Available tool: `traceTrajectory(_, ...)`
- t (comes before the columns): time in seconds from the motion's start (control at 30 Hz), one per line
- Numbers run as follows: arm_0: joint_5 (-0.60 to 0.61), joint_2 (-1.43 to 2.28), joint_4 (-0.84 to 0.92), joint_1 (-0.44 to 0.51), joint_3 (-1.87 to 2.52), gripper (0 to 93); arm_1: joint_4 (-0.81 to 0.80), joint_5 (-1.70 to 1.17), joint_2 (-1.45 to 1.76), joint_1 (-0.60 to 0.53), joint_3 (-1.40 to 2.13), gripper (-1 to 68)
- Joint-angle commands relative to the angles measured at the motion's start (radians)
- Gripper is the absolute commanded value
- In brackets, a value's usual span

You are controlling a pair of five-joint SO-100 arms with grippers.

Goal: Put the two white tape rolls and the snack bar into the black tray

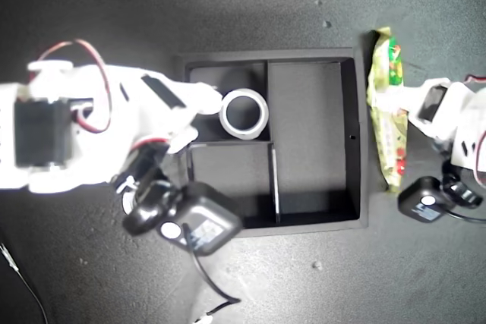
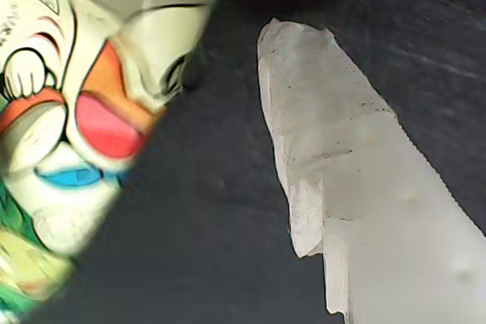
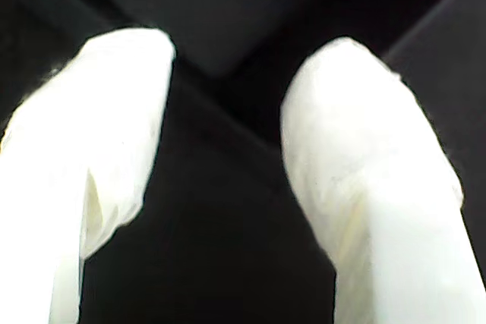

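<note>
**Hovering at the tray and at the snack bar**

Reaching in from the exterior view's left, my second gripper [image 1: 206, 115] sits at the black tray [image 1: 357, 142], over the small compartment nearest that view's upper left. Its wrist view shows two white fingers [image 3: 380, 180] spread well apart with only dark tray floor and a divider between them, so the jaws are open and hold nothing. Just beside the fingertips in the exterior view stands one white tape roll [image 1: 244, 114], upright on its flat side, resting on or against the divider between the two small compartments; I cannot tell whether the gripper touches it. The second roll is not something I can make out.

My first gripper [image 1: 406, 100] comes in from the exterior view's right and lies across the snack bar [image 1: 386, 73], which rests on the dark desk [image 1: 114, 5] just outside the tray's wall on that side, lengthwise along it. In its wrist view one pale finger [image 2: 342, 157] is near the printed wrapper [image 2: 83, 104], dark desk between them; only one finger shows, so I cannot tell how far these jaws are open.
</note>
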Motion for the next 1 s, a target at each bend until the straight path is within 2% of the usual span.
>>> traceTrajectory(0.0,-0.103,0.23,0.064,0.084,0.003,9.7,0.006,-0.104,-0.069,0.014,-0.095,19.3)
traceTrajectory(0.13,-0.199,0.408,-0.005,0.218,0.199,8.3,0.057,-0.072,-0.069,0.021,-0.129,-0.1)
traceTrajectory(0.2,-0.241,0.449,-0.057,0.281,0.295,7.6,0.107,-0.052,-0.058,0.018,-0.163,-0.2)
traceTrajectory(0.3,-0.288,0.443,-0.117,0.348,0.387,7.0,0.311,-0.029,-0.054,-0.014,-0.319,-0.2)
traceTrajectory(0.47,-0.313,0.318,-0.153,0.407,0.387,7.0,0.646,-0.026,-0.054,-0.097,-0.666,-0.2)
traceTrajectory(0.57,-0.319,0.25,-0.172,0.433,0.364,7.0,0.732,0.067,-0.061,-0.121,-0.859,-0.2)
traceTrajectory(0.63,-0.324,0.213,-0.189,0.437,0.362,7.0,0.738,0.235,-0.066,-0.103,-0.946,-0.2)
traceTrajectory(0.73,-0.325,0.155,-0.209,0.434,0.367,7.0,0.73,0.678,-0.057,-0.034,-0.962,-0.3)
traceTrajectory(0.8,-0.328,0.12,-0.218,0.43,0.364,7.0,0.678,0.841,-0.054,-0.023,-0.937,-0.3)
traceTrajectory(0.87,-0.328,0.095,-0.229,0.43,0.356,7.0,0.54,0.758,-0.067,-0.026,-0.927,-0.3)
traceTrajectory(0.97,-0.344,0.075,-0.229,0.433,0.35,7.0,0.35,0.334,-0.074,-0.029,-0.847,-0.3)
